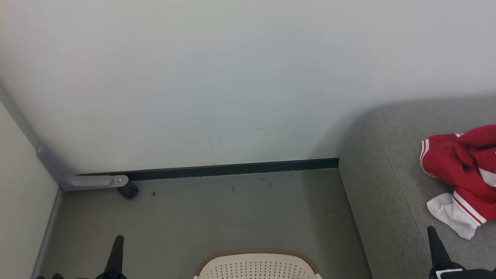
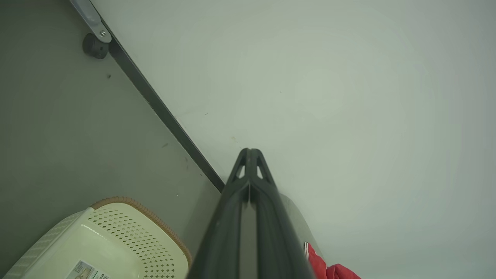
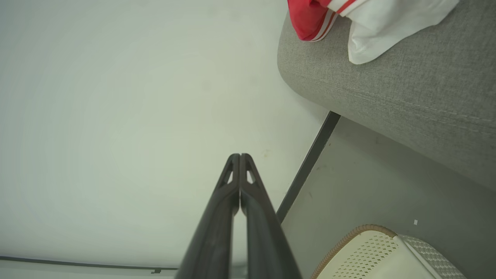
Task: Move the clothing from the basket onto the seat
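The beige perforated basket (image 1: 257, 265) with a brown rim stands on the floor at the bottom middle of the head view; the part of its inside that shows holds no clothing (image 2: 116, 240) (image 3: 383, 252). Red and white clothing (image 1: 463, 174) lies on the grey seat (image 1: 391, 186) at the right (image 3: 341, 19). My left gripper (image 1: 117, 242) points up at the lower left, shut and holding nothing (image 2: 251, 152). My right gripper (image 1: 432, 232) is at the lower right over the seat's front, shut and holding nothing too (image 3: 239, 157).
A pale wall (image 1: 232, 77) with a dark skirting strip (image 1: 232, 169) runs behind the basket. A grey metal bracket (image 1: 93, 181) with a black foot (image 1: 128, 190) sits in the left corner. Bare grey floor (image 1: 213, 217) lies between wall and basket.
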### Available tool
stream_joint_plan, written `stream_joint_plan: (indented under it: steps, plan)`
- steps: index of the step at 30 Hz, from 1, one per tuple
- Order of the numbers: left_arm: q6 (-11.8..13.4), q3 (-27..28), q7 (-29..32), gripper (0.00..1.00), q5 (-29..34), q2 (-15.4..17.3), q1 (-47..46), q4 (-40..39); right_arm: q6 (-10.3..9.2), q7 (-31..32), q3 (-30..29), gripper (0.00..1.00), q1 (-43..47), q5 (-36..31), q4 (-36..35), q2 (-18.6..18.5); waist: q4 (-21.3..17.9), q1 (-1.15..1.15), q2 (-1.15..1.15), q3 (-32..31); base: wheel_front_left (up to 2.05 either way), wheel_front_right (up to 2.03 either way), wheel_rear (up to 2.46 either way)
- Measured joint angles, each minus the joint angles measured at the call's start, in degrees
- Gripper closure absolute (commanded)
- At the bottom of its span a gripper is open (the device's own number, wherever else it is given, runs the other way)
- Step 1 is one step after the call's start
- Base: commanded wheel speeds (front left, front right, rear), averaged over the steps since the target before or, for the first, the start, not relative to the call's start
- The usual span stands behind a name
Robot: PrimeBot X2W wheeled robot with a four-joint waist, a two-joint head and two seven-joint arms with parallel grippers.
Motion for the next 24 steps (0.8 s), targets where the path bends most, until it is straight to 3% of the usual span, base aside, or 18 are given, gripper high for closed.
stream_joint_plan:
  steps: [24]
  plan:
    - [-2.7, 4.1, 4.7, 1.0, -15.3, -1.4, -1.0, 1.3, 0.82, 4.7, -4.9, 1.0, -1.0, 16.1, 1.6, 2.8, 0.0, -0.01, 0.0, -0.9, 0.0, 0.0, 0.0]
